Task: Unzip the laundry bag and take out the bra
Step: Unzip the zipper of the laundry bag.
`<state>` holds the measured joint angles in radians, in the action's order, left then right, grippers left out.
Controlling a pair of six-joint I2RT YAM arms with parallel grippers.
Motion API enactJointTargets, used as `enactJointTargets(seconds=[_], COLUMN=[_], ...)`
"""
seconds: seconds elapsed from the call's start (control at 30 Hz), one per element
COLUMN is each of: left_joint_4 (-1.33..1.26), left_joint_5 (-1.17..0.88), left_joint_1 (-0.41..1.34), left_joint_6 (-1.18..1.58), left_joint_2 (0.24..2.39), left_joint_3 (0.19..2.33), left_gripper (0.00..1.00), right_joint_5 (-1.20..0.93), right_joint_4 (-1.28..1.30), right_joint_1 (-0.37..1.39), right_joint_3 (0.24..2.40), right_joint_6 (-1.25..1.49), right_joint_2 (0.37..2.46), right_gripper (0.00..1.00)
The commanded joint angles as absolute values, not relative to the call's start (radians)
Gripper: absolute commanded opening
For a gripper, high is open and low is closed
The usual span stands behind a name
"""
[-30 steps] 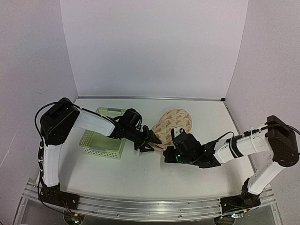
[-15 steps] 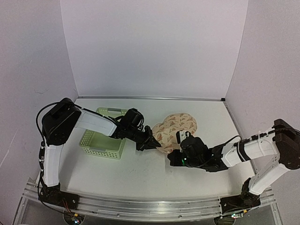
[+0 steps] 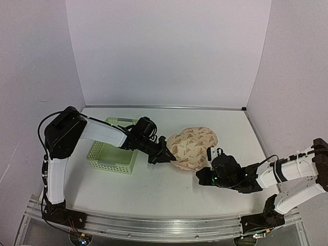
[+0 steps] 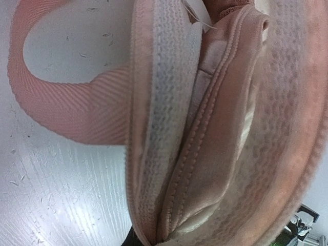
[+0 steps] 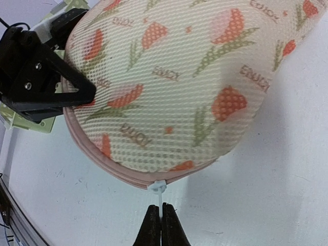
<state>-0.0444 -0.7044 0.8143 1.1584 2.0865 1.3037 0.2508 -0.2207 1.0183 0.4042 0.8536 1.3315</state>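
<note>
The laundry bag [image 3: 193, 145], beige mesh with a red-and-green print, lies mid-table. My left gripper [image 3: 165, 155] is shut on the bag's left end, and its black fingers [image 5: 61, 89] show in the right wrist view. My right gripper [image 5: 162, 207] is shut on the white zip pull [image 5: 158, 187] at the near pink edging and sits just in front of the bag [image 5: 174, 87]. In the left wrist view the bag's edge gapes, with a pink side loop [image 4: 61, 113] on the left. Pink stitched fabric, apparently the bra [image 4: 220, 133], lies inside. Only a dark finger tip [image 4: 134, 239] shows there.
A light green lattice basket [image 3: 113, 151] stands left of the bag, right behind the left forearm. White walls enclose the back and sides of the table [image 3: 154, 189]. The right arm [image 3: 277, 171] stretches low across the near right.
The left gripper has shut on the bag's left end. The right gripper has drawn the zip pull rightward and nearer along the near edge, and the bag has shifted slightly right.
</note>
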Motion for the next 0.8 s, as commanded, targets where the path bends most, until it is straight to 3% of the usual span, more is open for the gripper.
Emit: enactJointTargets(seconds=[0.0, 0.43, 0.5, 0.77], left_joint_4=[-0.007, 0.021, 0.023, 0.024], left_joint_5=[-0.695, -0.690, -0.686, -0.626], left_joint_1=[0.785, 0.781, 0.781, 0.794], left_joint_6=[1.056, 1.004, 0.999, 0.998], left_joint_2=[1.986, 1.942, 1.941, 1.927], left_joint_3=[1.333, 1.275, 1.272, 1.241], left_gripper=[0.00, 0.00, 0.00, 0.00], right_joint_5=[0.300, 0.231, 0.220, 0.187], right_joint_4=[-0.175, -0.152, -0.145, 0.082], right_joint_1=[0.970, 0.933, 0.932, 0.932], right_joint_3=[0.383, 0.397, 0.397, 0.431], right_joint_6=[0.854, 0.817, 0.807, 0.783], right_joint_2=[1.279, 1.261, 1.235, 1.098], right_gripper=[0.00, 0.02, 0.09, 0.55])
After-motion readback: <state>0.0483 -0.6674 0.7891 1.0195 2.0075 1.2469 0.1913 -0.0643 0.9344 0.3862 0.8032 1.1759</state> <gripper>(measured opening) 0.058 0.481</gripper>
